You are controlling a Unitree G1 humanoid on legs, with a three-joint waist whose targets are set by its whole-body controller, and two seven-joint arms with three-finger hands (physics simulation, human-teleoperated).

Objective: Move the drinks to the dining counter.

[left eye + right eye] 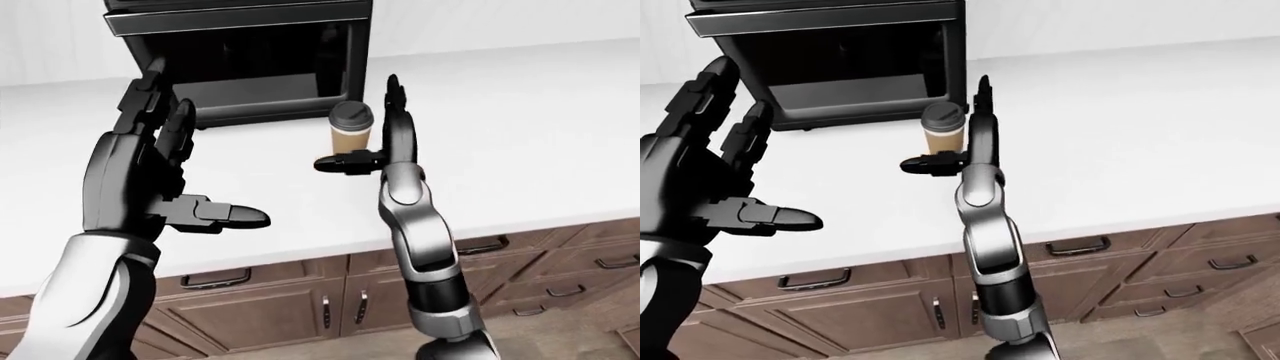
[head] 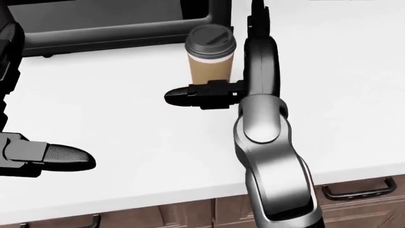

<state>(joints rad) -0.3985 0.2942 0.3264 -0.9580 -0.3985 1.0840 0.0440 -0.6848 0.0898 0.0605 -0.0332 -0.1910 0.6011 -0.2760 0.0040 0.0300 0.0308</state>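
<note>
A paper coffee cup [image 2: 209,59] with a brown sleeve and a black lid stands upright on the white counter [image 2: 127,109], just below the dark oven in the head view. My right hand [image 2: 248,71] is open beside it. Its palm stands upright close against the cup's right side. Its thumb [image 2: 190,96] reaches leftward across the cup's base, and the other fingers point straight up and are not curled round the cup. My left hand [image 1: 165,169] is open and holds nothing, raised at the left well apart from the cup.
A black oven [image 1: 245,64] with an open cavity sits on the counter at the top of the eye views. The white counter stretches far to the right [image 1: 520,112]. Brown cabinets with drawer handles [image 1: 480,246] run under its near edge.
</note>
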